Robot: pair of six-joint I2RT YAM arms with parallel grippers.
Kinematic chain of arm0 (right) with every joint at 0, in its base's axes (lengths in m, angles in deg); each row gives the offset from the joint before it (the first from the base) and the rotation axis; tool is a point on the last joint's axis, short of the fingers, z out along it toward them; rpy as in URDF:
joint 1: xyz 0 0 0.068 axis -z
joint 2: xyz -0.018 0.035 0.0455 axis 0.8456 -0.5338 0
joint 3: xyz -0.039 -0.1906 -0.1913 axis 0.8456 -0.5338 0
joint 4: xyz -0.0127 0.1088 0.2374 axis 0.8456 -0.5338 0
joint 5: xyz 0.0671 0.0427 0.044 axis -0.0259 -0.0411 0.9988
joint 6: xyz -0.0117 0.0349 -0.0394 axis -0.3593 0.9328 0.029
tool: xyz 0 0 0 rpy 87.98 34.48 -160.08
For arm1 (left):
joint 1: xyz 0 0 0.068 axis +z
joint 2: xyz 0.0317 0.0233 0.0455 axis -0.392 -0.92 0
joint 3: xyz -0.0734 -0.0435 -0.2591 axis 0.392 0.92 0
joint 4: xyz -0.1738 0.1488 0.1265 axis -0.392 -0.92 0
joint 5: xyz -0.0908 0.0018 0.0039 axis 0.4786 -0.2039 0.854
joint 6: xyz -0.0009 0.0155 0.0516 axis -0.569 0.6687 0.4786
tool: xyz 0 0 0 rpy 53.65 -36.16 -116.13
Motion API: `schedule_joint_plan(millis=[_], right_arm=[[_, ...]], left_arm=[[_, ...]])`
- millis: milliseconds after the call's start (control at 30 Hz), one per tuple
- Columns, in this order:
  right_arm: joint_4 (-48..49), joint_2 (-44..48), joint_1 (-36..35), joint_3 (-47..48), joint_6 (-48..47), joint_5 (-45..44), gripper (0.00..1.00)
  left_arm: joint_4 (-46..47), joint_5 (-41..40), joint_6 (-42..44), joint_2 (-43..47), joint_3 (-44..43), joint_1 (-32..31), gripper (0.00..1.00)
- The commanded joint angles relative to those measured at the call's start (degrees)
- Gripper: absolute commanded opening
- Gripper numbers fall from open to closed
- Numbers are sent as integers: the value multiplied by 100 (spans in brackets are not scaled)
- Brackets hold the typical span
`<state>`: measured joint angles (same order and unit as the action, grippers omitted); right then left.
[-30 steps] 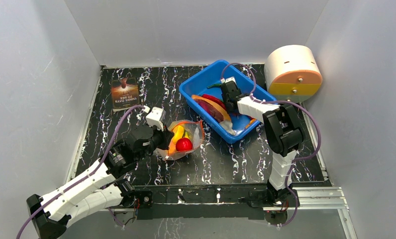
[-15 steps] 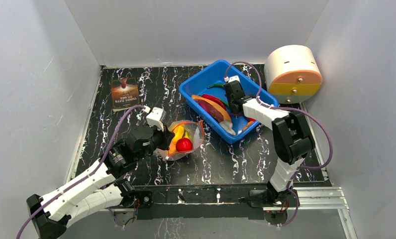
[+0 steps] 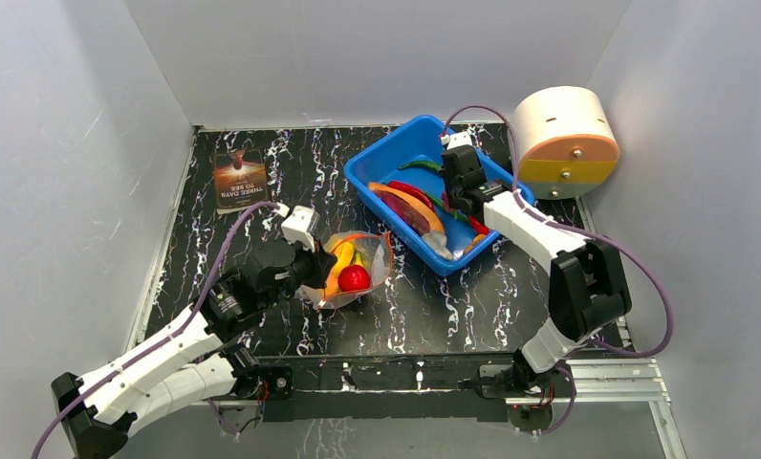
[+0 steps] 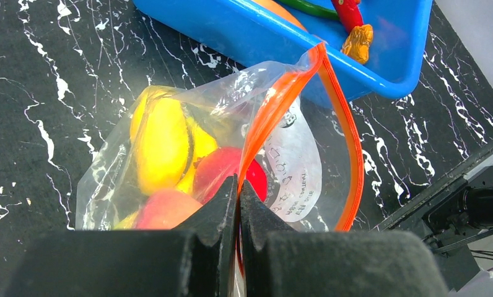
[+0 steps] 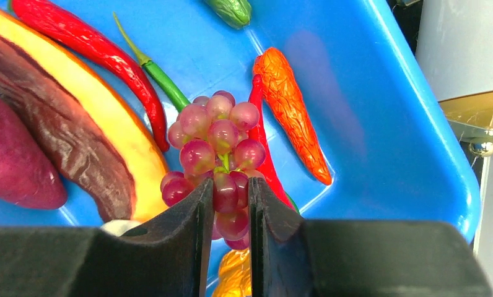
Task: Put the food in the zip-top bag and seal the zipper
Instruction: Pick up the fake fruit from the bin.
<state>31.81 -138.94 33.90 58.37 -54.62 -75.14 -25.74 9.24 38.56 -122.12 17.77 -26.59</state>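
Note:
The clear zip-top bag (image 3: 353, 270) lies open on the table and holds a yellow banana (image 4: 162, 145), a red apple (image 4: 222, 173) and a peach (image 4: 163, 210). Its orange zipper (image 4: 346, 148) gapes wide. My left gripper (image 4: 238, 185) is shut on the near zipper edge, also seen from above (image 3: 312, 271). My right gripper (image 5: 230, 192) is shut on the purple grapes (image 5: 216, 139) and holds them over the blue tub (image 3: 424, 196). Red chilies (image 5: 98, 55), a green chili (image 5: 231, 9) and an orange piece (image 5: 290, 111) lie in the tub.
A brown printed card (image 3: 240, 179) lies at the back left. A white and orange drum (image 3: 562, 141) stands at the back right beside the tub. A large yellow and purple slice (image 5: 58, 136) fills the tub's left half. Grey walls enclose the table.
My right arm has risen over the tub, lifting the grapes. The left gripper and the bag have not moved.

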Motion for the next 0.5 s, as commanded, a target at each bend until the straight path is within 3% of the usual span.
schedule_joint_plan(millis=[0,467], right_arm=[[-20,544,29,88,82,206,22],[-578,1405,19,402,385,1155,21]], left_arm=[[194,100,-37,-36,-157,-9,0],[218,93,-28,-187,-241,-5,0]])
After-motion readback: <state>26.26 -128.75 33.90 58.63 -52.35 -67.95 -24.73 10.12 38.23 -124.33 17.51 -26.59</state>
